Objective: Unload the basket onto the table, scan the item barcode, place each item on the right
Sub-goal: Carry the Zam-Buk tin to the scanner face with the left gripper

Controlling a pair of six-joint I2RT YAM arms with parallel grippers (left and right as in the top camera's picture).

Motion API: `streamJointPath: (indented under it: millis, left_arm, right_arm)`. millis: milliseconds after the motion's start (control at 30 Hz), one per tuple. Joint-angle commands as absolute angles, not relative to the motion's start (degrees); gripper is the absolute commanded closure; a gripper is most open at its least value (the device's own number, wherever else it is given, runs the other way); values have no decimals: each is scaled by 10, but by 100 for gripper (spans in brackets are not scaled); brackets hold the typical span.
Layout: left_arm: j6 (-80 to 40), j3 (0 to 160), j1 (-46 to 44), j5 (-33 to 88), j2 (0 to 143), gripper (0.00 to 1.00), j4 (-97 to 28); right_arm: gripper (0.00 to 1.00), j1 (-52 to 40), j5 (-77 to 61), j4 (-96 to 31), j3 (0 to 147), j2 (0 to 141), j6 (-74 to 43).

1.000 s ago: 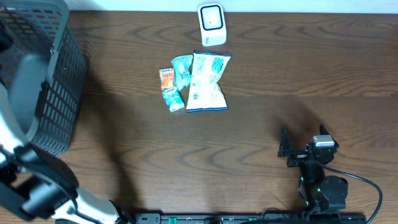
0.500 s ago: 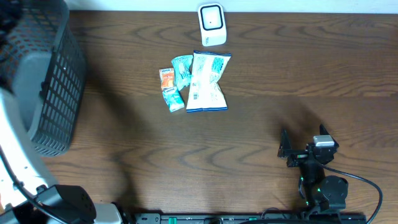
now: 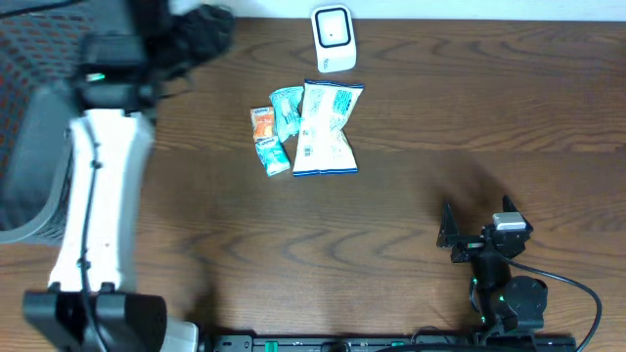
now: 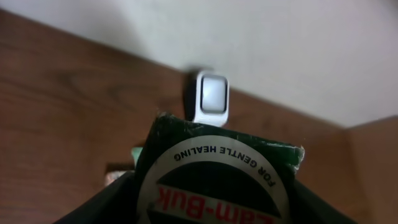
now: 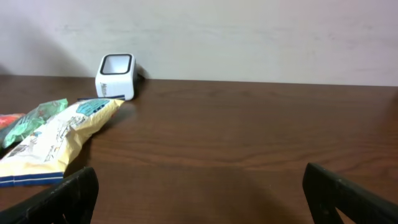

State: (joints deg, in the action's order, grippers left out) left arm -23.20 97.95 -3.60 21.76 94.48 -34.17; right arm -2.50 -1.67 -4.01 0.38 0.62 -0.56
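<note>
Where the left wrist view fills with a dark green packet (image 4: pixel 217 168), its white ring reads "FOR GENTLE HEALING" and red letters below read "am-Buk", the first letter unclear and the rest cut off by the frame. That packet sits clamped in the left hand (image 3: pixel 196 34), jaws part closed on its sides, held above the far left of the counter (image 3: pixel 440 98) and facing the white scanner (image 4: pixel 211 99) at the back edge. From overhead the left hand is blurred and the packet cannot be made out. A grey basket (image 3: pixel 29 117) lies half hidden behind the left arm. A white and blue bag (image 3: pixel 327 128) and smaller teal and orange packets (image 3: pixel 274 132) lie near the scanner, print too small to read. The right hand (image 3: pixel 476 223) rests gaping wide and empty at the near right
</note>
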Motion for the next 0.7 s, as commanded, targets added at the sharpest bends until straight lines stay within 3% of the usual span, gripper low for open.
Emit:
streamJointPath:
  millis: [0,300,667]
  left_arm:
    - [-216,978,-105,85,986,48,-343]
    - [-281,978,-243,55,1120,48,-290]
    - [-308,978,-335,53,1249,48,-168]
  right_arm:
    - [1,-31,-16,-43,3,3,-1]
    - [1,-31,-16,-43,3,3,-1]
    - [1,-31,-16,-43,3,3,-1]
